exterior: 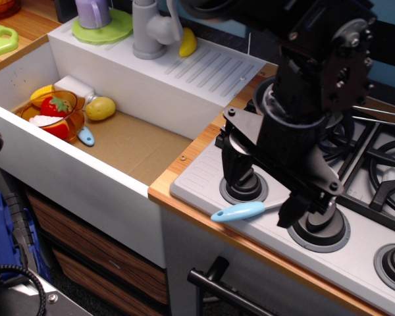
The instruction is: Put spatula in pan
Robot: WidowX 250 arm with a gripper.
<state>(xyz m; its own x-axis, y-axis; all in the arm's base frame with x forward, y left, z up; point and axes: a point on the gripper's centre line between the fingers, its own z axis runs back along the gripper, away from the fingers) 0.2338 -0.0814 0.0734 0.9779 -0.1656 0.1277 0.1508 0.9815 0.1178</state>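
The spatula [238,211] lies on the stove's front panel, between two knobs. Its light-blue handle points left, over the counter edge. Its thin grey neck runs right, under my gripper [263,194], and the head is hidden. My gripper is open and hangs low over the neck, one finger [236,164] over the left knob and the other finger [293,209] by the middle knob. It holds nothing. The pan is mostly hidden behind my arm on the burners. Only its thin metal rod handle [382,113] shows at the right.
Black stove grates [382,164] lie to the right, with knobs [319,227] along the front panel. The sink [138,141] at left holds an orange bowl [56,118] of toy food and a short blue utensil stub [86,136]. A grey faucet [148,29] stands behind.
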